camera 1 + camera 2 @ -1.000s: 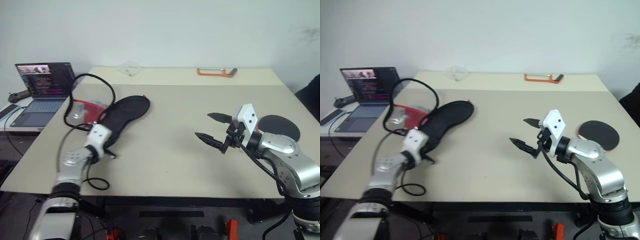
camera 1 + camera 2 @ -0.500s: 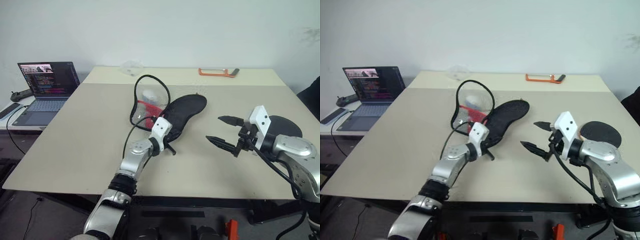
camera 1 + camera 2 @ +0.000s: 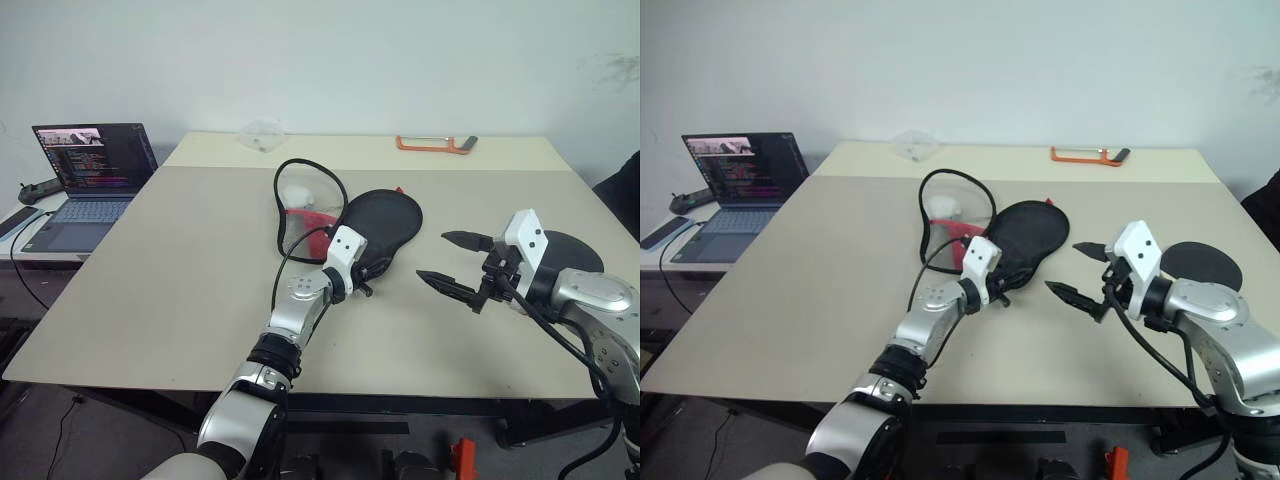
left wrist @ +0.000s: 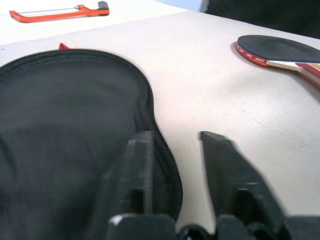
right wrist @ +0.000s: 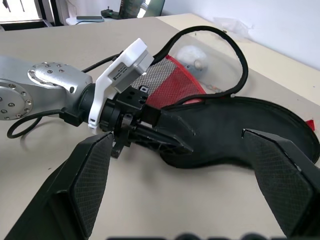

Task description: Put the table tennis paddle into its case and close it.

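Case: lies flat mid-surface, black, round end pointing away from me, narrow end toward my left end effector. A red mesh panel and a black loop of its edge stand open on its left side.
Left end effector: at the case's narrow end, pointing level across the surface toward my right. In the left wrist view my two fingers stand partly apart; one finger lies over the case's zipper edge, the other over bare surface just beside it. I cannot tell whether the case is pinched between them.
Right end effector: held above the surface, to the right of the case and apart from it, pointing left toward it. Fingers spread wide, nothing between them.
Paddle: flat on the surface at the far right, black face up, behind my right arm, which hides part of it; well apart from the case and from both end effectors. The left wrist view shows its red-striped handle at the frame edge.
Surface: pale tan.
Other items: an orange-handled tool near the far edge; a laptop on a side desk to the left.
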You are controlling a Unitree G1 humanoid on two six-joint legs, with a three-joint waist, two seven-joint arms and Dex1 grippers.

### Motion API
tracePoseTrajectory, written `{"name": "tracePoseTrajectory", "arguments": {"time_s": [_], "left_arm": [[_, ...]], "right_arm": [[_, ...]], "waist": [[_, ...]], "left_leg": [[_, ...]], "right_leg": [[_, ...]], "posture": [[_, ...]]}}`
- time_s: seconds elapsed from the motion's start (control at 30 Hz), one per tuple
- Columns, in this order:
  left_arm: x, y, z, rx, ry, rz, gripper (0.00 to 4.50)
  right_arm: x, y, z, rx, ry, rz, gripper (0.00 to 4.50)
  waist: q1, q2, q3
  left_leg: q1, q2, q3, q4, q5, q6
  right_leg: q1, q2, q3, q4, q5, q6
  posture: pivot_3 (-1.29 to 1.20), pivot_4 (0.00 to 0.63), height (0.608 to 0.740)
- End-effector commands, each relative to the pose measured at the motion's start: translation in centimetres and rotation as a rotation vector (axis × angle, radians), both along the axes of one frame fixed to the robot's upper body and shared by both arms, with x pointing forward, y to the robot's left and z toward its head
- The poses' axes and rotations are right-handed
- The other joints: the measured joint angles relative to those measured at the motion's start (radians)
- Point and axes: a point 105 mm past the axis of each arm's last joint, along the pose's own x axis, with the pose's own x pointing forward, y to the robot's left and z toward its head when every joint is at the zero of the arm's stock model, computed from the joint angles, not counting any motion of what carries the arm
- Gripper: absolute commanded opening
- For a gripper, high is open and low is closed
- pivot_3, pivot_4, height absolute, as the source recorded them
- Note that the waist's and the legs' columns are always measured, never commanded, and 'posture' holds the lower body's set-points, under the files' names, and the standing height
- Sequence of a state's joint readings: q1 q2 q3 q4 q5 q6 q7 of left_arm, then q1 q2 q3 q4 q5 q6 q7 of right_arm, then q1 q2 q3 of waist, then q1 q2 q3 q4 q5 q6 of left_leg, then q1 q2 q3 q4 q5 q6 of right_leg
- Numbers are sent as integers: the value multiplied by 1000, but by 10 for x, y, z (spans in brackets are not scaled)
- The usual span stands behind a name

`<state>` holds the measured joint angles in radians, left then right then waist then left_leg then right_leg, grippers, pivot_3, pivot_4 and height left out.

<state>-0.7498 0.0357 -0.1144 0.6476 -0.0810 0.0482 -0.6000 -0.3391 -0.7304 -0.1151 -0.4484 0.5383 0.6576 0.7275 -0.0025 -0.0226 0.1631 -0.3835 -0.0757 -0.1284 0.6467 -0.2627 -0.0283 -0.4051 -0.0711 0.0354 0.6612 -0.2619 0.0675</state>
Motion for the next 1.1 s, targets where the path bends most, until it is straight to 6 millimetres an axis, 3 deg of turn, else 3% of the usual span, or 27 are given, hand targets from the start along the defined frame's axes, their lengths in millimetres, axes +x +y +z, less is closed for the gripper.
{"name": "tracePoseTrajectory", "arguments": {"time_s": [0.03, 0.1, 0.2, 0.33, 0.4, 0.47, 0.57, 0.77, 1.1], "left_arm": [[-3, 11, 35, -52, -114, -15, 2830], [-6, 22, 47, -74, -130, -23, 2830], [-9, 58, 63, -84, -149, -12, 2830], [-18, 88, 76, -159, -109, -41, 2830], [-27, 130, 77, -133, -86, -26, 2830], [-39, 154, 77, -84, -67, -29, 2830], [-50, 161, 78, -18, -91, -54, 2830], [-53, 165, 82, 17, -108, -44, 2830], [-43, 171, 86, 17, -150, 30, 2830]], "right_arm": [[4, 0, 20, 49, -50, -21, 4500], [9, -3, 21, 62, -39, -54, 4500], [19, -8, 19, 80, -7, -120, 4500], [28, -12, 11, 63, 26, -186, 4500], [38, -6, -6, 77, 66, -231, 4500], [48, 3, -21, 92, 104, -267, 4500], [56, 15, -37, 97, 138, -279, 4500], [74, 39, -62, 125, 209, -287, 4500], [120, 51, -85, 242, 294, -465, 4500]], "waist": [[-4, 0, 0], [-3, 0, 0], [-5, 0, 0], [-4, 0, 0], [-8, 0, 0], [-28, 0, 0], [-30, 1, 0], [-20, 0, 0], [-38, 0, 0]], "left_leg": [[0, 0, 0, 0, 0, 0], [0, 0, 0, 0, 0, 0], [0, 0, 0, 0, 0, 0], [0, 0, 0, 0, 0, 0], [0, 0, 0, 0, 0, 0], [1, 1, 1, -1, 0, 0], [1, 1, 1, -1, 0, 0], [1, 0, 0, 0, 0, 0], [2, 1, 1, -2, 0, -1]], "right_leg": [[0, 0, 0, 0, 0, 0], [-1, 0, 1, 0, 0, 0], [-1, 0, 1, 0, 0, 0], [-1, 0, 1, 1, 0, 0], [-1, 0, 1, 0, 0, 0], [-1, 1, 2, 1, 0, 0], [-2, 1, 2, 2, 0, -1], [-1, 0, 1, 1, 0, -1], [-3, 1, 3, 2, 0, -1]], "posture": [[0, 150, 740], [0, 150, 740], [0, 150, 740], [0, 150, 740], [0, 150, 740], [0, 150, 740], [0, 150, 740], [0, 150, 740], [0, 150, 740]]}}
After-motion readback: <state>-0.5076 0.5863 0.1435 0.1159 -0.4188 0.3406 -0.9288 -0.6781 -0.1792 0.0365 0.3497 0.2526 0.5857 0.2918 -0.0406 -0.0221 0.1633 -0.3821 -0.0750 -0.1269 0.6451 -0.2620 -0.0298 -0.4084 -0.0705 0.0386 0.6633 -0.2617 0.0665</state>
